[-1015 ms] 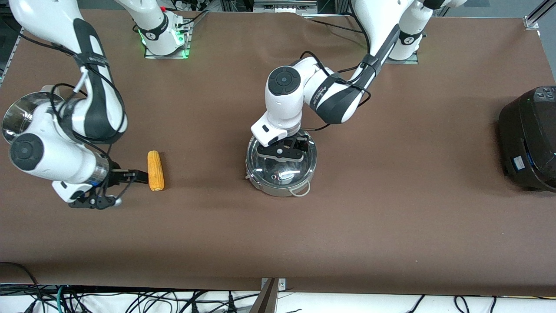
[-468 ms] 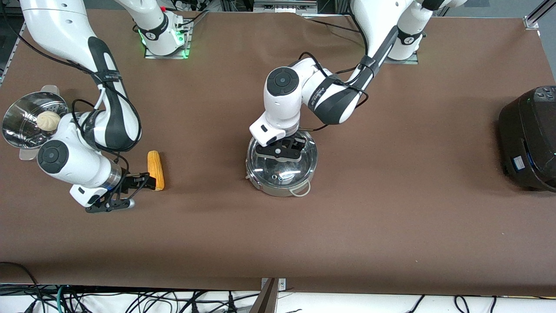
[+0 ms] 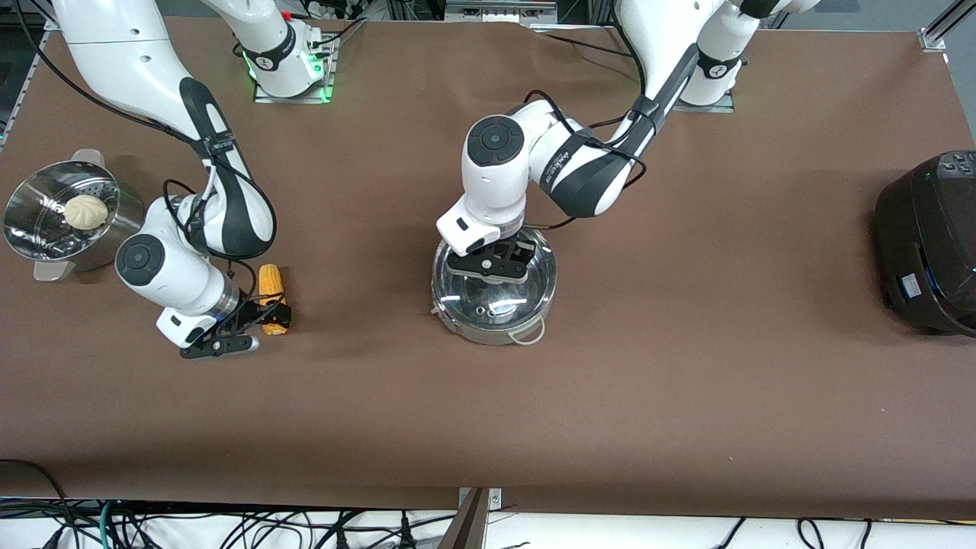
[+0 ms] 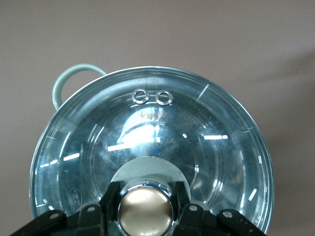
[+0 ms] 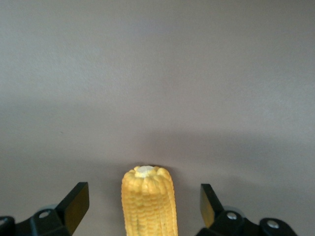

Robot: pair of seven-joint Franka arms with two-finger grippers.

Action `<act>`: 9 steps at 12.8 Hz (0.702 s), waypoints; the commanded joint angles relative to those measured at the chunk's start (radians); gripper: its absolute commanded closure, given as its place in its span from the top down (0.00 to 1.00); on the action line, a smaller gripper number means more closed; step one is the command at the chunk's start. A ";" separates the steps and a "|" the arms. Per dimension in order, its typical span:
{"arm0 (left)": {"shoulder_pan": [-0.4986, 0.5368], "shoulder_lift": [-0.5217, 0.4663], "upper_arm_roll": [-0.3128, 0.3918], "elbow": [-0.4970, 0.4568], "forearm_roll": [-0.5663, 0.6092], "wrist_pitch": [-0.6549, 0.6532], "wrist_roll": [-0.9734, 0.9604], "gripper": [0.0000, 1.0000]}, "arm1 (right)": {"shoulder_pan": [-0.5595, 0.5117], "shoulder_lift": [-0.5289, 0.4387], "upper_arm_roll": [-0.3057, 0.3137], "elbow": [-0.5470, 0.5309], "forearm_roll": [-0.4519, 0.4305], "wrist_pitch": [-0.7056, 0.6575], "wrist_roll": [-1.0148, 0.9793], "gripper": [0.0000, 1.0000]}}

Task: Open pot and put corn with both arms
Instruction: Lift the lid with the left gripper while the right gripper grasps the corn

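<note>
Two grabbers, two jobs, nothing lifted yet
The right gripper (image 5: 142, 209) sits wide open around the corn (image 3: 270, 297), which could roll away; the left gripper (image 4: 145, 209) hugs the pot (image 3: 494, 286) lid's knob (image 4: 145, 210) and might slip

Shiny steel pot (image 3: 494, 293), glass lid (image 4: 147, 147)

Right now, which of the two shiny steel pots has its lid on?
The shallow steel pot at the table's middle, under the left pincer, wears a clear glass lid. The steel steamer at the right arm's end is open, showing a white bun.
</note>
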 commanded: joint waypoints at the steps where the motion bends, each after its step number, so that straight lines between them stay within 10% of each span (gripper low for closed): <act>1: -0.010 -0.079 -0.001 0.031 0.010 -0.101 -0.003 0.14 | -0.004 -0.047 0.007 -0.095 0.014 0.068 -0.043 1.00; 9: 0.134 -0.293 0.005 0.021 0.003 -0.337 0.144 0.05 | -0.006 -0.046 0.013 -0.186 0.014 0.189 -0.079 1.00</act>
